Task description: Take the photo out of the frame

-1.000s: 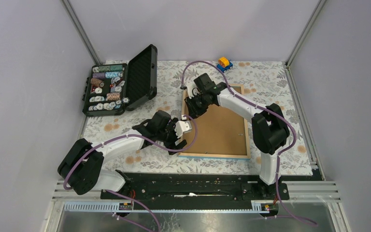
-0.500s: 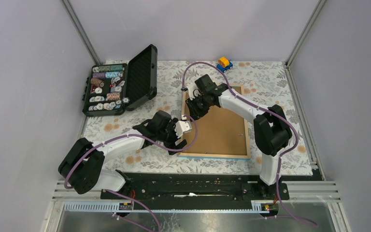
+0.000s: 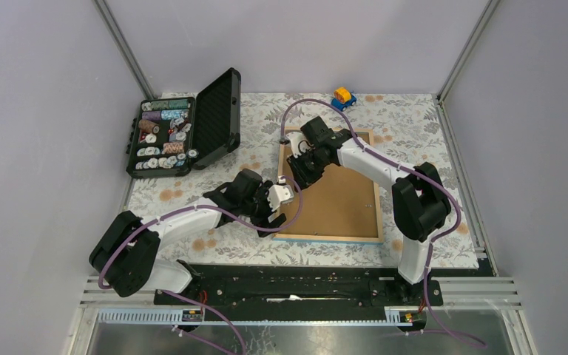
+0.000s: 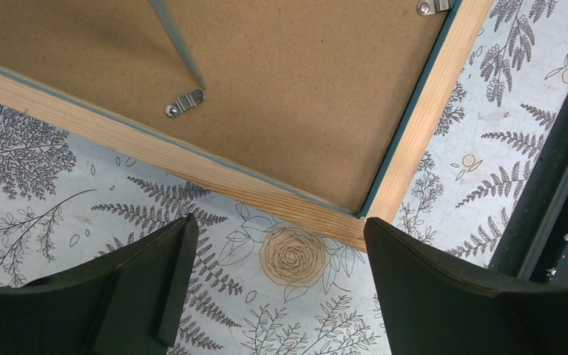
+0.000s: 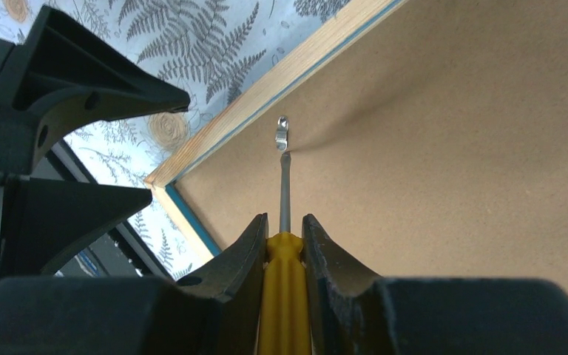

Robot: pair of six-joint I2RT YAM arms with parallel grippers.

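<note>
since a second ago the right arm's elbow has swung a little toward 3 o'clock and its wrist has crept slightly toward 5 o'clock over the frame; the left arm has stayed where it was.

the frame [image 3: 338, 188] lies face down on the floral table cover [image 3: 407, 118], brown fibreboard up, its wooden rim and thin blue edge showing around it. the photo cannot be seen from this side.

the right gripper [image 5: 285, 248] has its jaws pinched on a yellow-handled screwdriver [image 5: 284, 296]. the metal shaft runs out toward 12 o'clock in the wrist view, and its tip meets a small silver retaining clip [image 5: 282, 133] screwed to the backing just inside the rim. from above, this gripper [image 3: 301, 164] sits over the frame's 10 o'clock portion.

the left gripper [image 4: 277, 244] hovers with jaws spread wide, holding nothing, above the cloth just outside a corner of the frame. in its view that corner points toward 6 o'clock between the two dark fingers, with the same clip [image 4: 185, 102] at 11 o'clock and the screwdriver shaft touching it. from above, the left gripper [image 3: 279, 194] sits at the frame's 9 o'clock edge.

an open black case of poker chips [image 3: 181, 127] stands well apart at 10 o'clock, and a small toy car [image 3: 343, 97] at 12 o'clock beyond the frame.
</note>
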